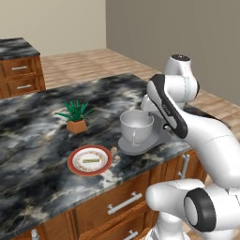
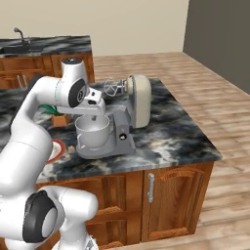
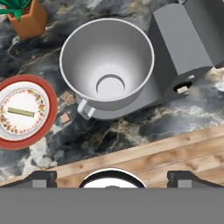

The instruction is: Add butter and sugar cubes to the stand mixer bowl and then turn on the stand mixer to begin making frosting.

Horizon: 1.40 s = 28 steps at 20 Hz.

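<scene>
Marble island counter [image 1: 37,136]: open-jawed gripper [image 3: 112,177] above stand mixer bowl [image 3: 107,65], empty per hand view; butter [image 3: 20,112] on plate [image 3: 47,127] beside it; right base view adds stand mixer [image 2: 132,105] head.

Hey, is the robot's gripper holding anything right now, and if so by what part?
Nothing is held. The gripper is open above the stand mixer bowl, and the butter lies on its plate.
</scene>
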Tool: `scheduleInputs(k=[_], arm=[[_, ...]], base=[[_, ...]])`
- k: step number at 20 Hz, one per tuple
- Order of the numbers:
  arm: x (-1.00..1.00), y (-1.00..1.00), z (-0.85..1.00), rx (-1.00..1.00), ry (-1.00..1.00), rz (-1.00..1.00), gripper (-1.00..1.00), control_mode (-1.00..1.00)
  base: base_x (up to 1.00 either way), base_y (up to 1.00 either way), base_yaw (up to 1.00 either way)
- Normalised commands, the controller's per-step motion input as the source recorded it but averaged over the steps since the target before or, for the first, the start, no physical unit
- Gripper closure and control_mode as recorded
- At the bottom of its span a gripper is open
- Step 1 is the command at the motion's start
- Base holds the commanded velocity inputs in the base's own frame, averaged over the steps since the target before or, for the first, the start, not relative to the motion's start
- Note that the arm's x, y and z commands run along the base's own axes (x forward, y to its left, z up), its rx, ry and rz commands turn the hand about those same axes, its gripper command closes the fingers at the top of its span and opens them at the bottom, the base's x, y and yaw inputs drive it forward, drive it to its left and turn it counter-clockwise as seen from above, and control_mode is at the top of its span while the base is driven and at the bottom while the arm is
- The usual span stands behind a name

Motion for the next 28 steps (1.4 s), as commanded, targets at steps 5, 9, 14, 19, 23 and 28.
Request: scheduleInputs(k=[5, 9, 14, 19, 23, 28], arm=[[0.28, 0.29, -0.2, 0.0, 0.01, -0.01, -1.0, -1.0], [0.17, 0.59, -0.09, 0.0, 0.06, -0.11, -1.0, -1.0], [0.0, 0.59, -0.06, -0.01, 0.11, -0.24, -1.0, -1.0], [-0.01, 0.16, -0.14, 0.0, 0.09, -0.23, -1.0, -1.0], [-0.01, 0.11, -0.12, 0.0, 0.09, -0.23, -1.0, -1.0], [0.0, 0.24, -0.26, -0.03, 0.07, -0.24, -1.0, -1.0]], base=[[0.0, 0.0, 0.0], [0.0, 0.0, 0.0], [0.0, 0.0, 0.0], [0.0, 0.0, 0.0], [0.0, 0.0, 0.0], [0.0, 0.0, 0.0]])
